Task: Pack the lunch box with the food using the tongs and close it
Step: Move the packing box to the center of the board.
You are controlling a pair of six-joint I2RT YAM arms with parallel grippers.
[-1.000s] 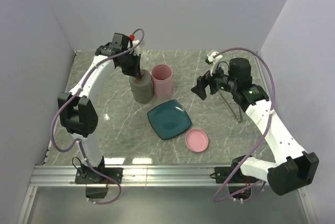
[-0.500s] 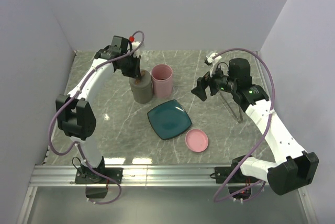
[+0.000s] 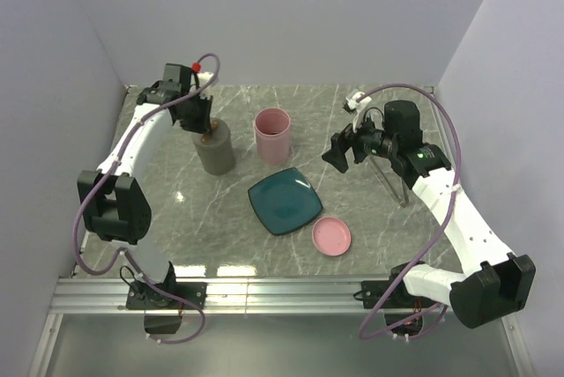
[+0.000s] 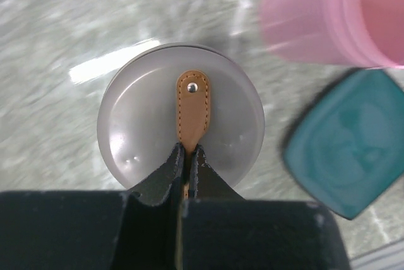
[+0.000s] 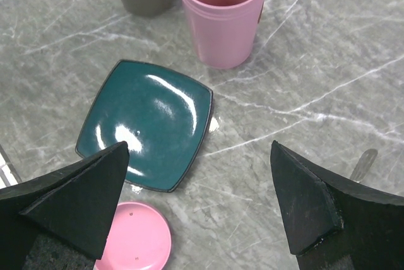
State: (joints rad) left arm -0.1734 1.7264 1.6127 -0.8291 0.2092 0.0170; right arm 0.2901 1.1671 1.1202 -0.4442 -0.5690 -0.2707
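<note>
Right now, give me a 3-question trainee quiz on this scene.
1. True or false: the left gripper is shut on the tan strap on top of the grey container.
2. Multiple choice: what lies on the teal plate? A) a sausage B) a nugget C) nothing
3. Fill in: the right gripper hangs over the table with its jaws ___ (open or shut).
Key: 1 true; 2 C; 3 open.
</note>
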